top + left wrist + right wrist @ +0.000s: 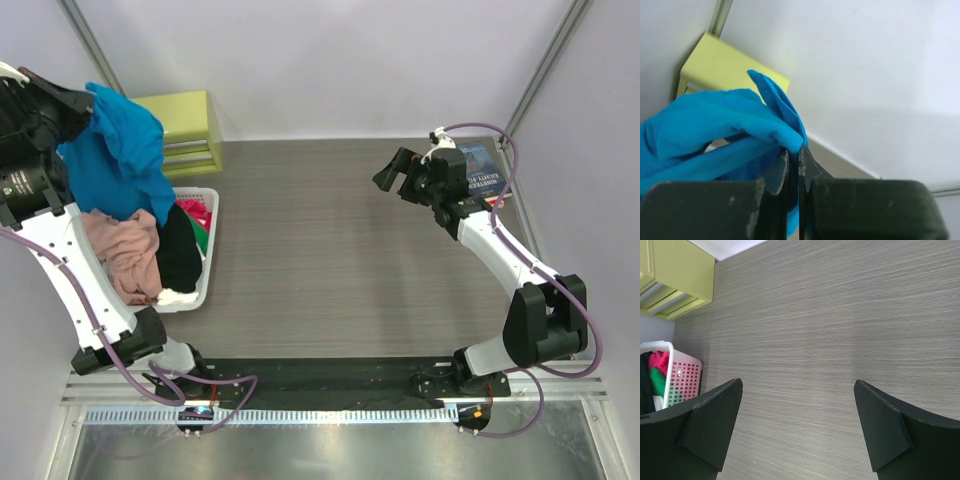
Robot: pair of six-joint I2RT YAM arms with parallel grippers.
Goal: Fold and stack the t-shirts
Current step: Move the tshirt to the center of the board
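turquoise t-shirt (715, 130) pinched between fingers (782, 172)

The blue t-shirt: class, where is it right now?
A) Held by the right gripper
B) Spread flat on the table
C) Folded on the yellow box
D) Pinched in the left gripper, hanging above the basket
D: the left gripper is shut on a fold of the blue t-shirt, which hangs over the basket, while the right gripper is open and holds nothing.
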